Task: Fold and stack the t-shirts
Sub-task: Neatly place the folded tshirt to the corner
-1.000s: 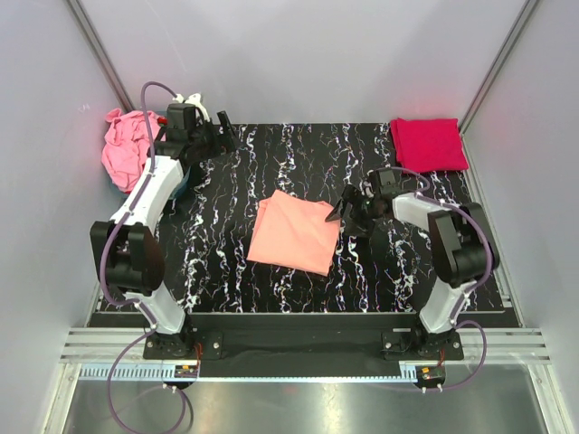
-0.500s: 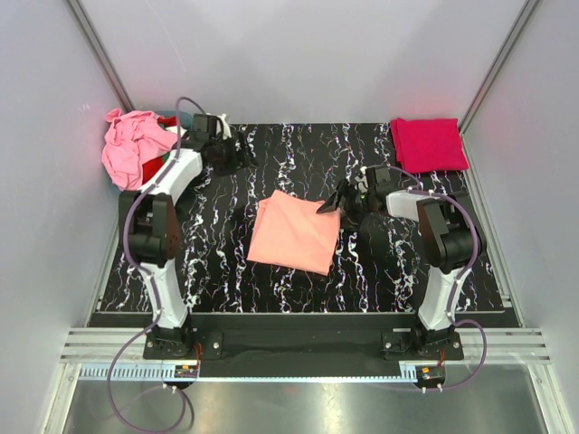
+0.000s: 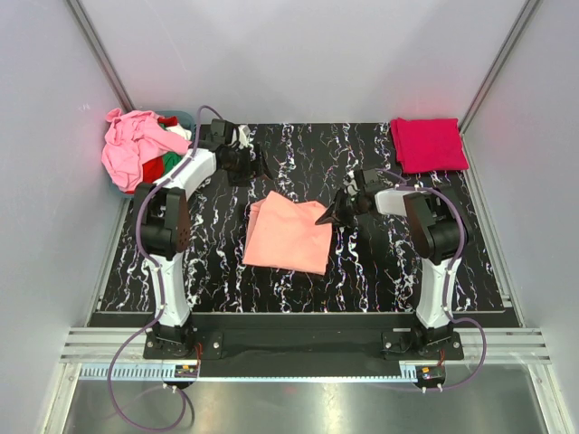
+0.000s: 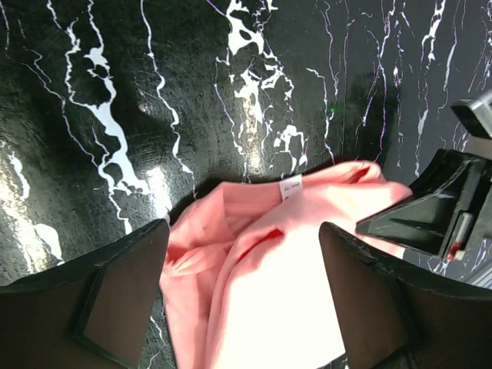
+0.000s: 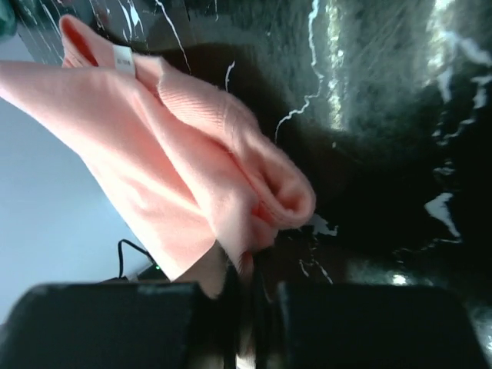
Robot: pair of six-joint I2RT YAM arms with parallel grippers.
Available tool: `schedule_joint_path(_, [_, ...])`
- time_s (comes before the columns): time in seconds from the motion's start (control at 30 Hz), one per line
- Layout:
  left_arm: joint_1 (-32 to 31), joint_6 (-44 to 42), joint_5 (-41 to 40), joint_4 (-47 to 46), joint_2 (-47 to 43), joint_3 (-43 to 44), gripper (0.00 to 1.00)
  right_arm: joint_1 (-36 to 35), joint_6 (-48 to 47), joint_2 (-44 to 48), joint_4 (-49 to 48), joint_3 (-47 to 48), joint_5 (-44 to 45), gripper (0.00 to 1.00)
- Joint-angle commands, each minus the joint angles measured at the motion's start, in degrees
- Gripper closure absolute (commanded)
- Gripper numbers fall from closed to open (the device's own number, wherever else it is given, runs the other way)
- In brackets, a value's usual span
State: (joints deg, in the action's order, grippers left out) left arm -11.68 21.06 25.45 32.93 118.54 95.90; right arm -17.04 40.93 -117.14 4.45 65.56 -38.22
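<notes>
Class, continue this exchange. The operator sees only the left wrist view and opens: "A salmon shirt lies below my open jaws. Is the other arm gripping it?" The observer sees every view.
Observer: Yes. The right wrist view shows the right jaws closed on a bunched edge of the salmon shirt.
Operator: Is any shirt finished?
Observer: One crimson shirt lies folded at the table, far right corner.
Operator: What is left to fold?
Observer: A crumpled pile, pink on top, at the far left edge.
</notes>
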Motion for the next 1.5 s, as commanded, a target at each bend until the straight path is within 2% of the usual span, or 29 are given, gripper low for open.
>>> schedule_joint_path(0.0, [0.3,-0.4,1.2,-1.0,-3.8,2.3,0.16,-1.2,-2.0,0.0,2.4,2.4,0.8,0.99])
schedule_joint_path(0.07, [0.3,-0.6,0.7,-0.9,-4.1,2.2,0.16,-0.7,-4.0,0.8,5.1,5.0,2.9,1.0])
schedule_joint_path(0.13, [0.3,-0.9,0.1,-0.8,-4.7,2.3,0.16,-0.2,-8.2,1.5,11.9,7.6,5.8,1.0])
schedule_joint_path(0.17, [0.3,-1.1,-0.1,-0.8,-5.2,2.2,0.16,-0.2,-12.8,1.8,15.3,11.5,11.9,1.0])
schedule_joint_path(0.2, [0.3,-1.2,-0.5,-0.8,-5.4,2.3,0.16,-0.2,-14.9,1.9,21.1,13.3,14.6,1.0])
schedule_joint_path(0.3, [0.3,-1.3,-0.5,-0.8,-5.9,2.5,0.16,0.2,-22.0,2.4,29.7,19.2,25.4,1.0])
schedule_joint_path(0.4, [0.4,-1.4,-0.5,-0.7,-6.2,2.5,0.16,0.7,-26.5,3.6,33.5,22.0,35.0,1.0])
schedule_joint_path(0.57, [0.3,-1.5,-0.8,-0.7,-6.6,2.5,0.16,2.9,-30.2,5.5,35.1,23.5,47.4,1.0])
schedule_joint_path(0.73, [0.4,-1.6,-0.8,-0.5,-6.7,2.5,0.16,6.5,-32.1,5.8,35.2,24.6,52.7,1.0])
schedule_joint_path(0.97, [0.3,-1.3,0.1,-0.8,-6.9,2.5,0.16,8.2,-34.1,2.7,36.6,31.8,66.0,1.0])
schedule_joint_path(1.13, [0.5,-1.1,0.5,-0.8,-7.3,2.6,0.16,10.9,-36.0,-0.6,36.4,38.1,69.3,1.0])
schedule_joint_path(1.3, [0.6,-0.9,0.9,-1.0,-7.5,2.5,0.17,12.7,-43.0,-2.7,29.9,43.2,72.7,1.0])
schedule_joint_path(1.47, [1.0,-0.3,2.1,-1.3,-8.0,2.5,0.17,14.7,-48.8,-10.4,29.4,55.4,75.6,1.0])
